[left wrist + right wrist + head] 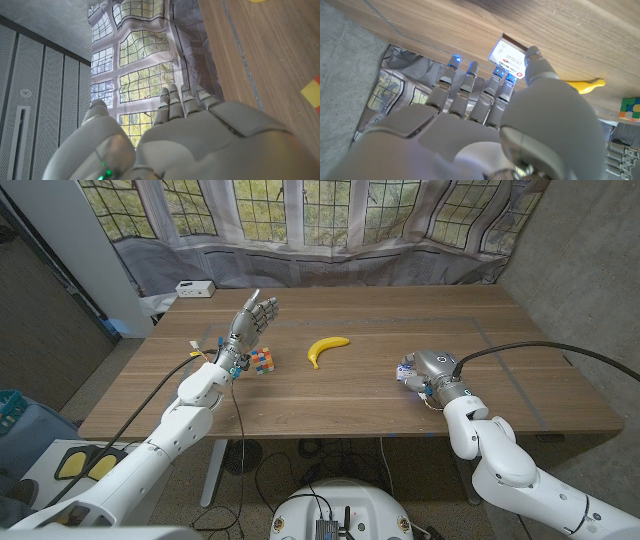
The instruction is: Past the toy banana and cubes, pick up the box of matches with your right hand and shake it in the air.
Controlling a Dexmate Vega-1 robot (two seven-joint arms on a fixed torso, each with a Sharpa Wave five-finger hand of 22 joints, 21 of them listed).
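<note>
The right hand (424, 370) is holding the box of matches (508, 58) above the worktop (400, 410); the left hand (250, 325) is standing with fingers apart, holding nothing.

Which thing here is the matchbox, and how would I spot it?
Start at the wooden table and go to the right hand by its front edge. The matchbox is held at that hand's fingertips: small, flat and white, unlike the yellow banana or the multicoloured cube.

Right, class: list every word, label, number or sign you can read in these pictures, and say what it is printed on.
Matchbox in the right hand: a white label with red and dark print, too small and blurred to read.
White box at the table's far left corner: dark marks, unreadable.
No other text can be made out.
</note>
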